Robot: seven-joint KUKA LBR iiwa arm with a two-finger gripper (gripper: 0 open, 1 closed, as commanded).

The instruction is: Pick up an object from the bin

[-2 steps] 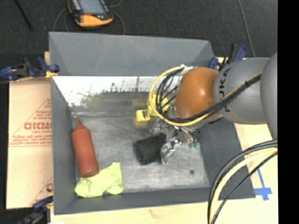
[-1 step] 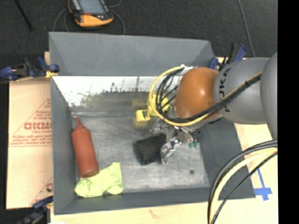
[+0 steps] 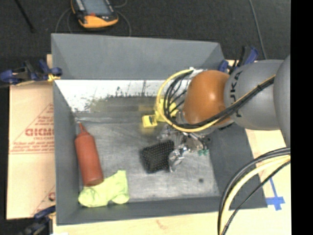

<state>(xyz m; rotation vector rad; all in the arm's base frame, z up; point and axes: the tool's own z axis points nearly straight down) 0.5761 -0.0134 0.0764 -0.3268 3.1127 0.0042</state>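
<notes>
Gripper [image 3: 179,155] sits at the flat black mesh pad [image 3: 155,156]; I can't tell if it's clenched. Looks light, floppy: I'd pinch its edge.

In the bin [image 3: 137,62], the bottle [image 3: 88,155] lies along the left wall, nozzle toward the back. The cloth [image 3: 105,190] lies at its base, touching it, by the front wall. The pad [image 3: 155,156] lies mid-floor with the block [image 3: 149,122] behind it. The gripper [image 3: 182,153] is at the pad's right edge.
</notes>
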